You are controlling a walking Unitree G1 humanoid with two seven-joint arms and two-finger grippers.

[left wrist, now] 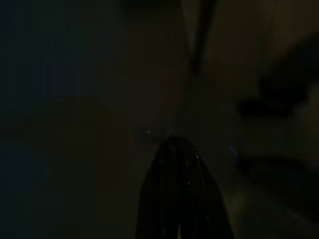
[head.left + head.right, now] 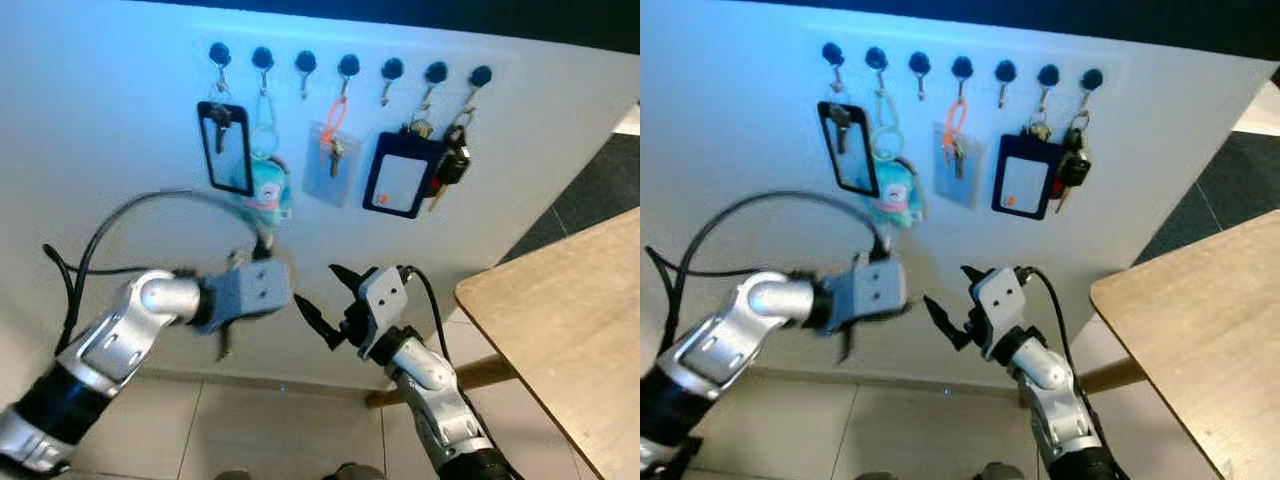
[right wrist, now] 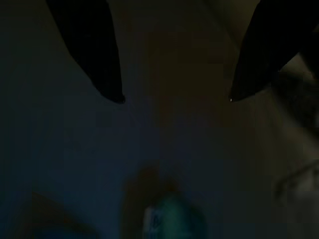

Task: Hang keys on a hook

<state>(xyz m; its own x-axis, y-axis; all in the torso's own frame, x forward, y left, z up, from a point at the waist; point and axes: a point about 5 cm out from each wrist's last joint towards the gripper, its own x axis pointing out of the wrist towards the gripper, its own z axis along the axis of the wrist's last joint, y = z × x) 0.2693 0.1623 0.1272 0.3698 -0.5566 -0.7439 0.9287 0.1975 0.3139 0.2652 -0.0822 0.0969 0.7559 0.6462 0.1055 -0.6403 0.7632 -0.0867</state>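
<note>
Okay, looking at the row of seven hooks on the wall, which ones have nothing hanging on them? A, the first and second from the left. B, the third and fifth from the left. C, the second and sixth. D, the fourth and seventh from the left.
B: the third hook and the fifth hook are bare against the wall, while every other hook carries a badge holder, charm or keys.

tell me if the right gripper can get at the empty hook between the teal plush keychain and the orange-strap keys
Probably yes. The right gripper is open below the rack with bare wall between it and the empty hook. The teal plush keychain and orange-strap keys hang close on either side, so the path is narrow.
</note>
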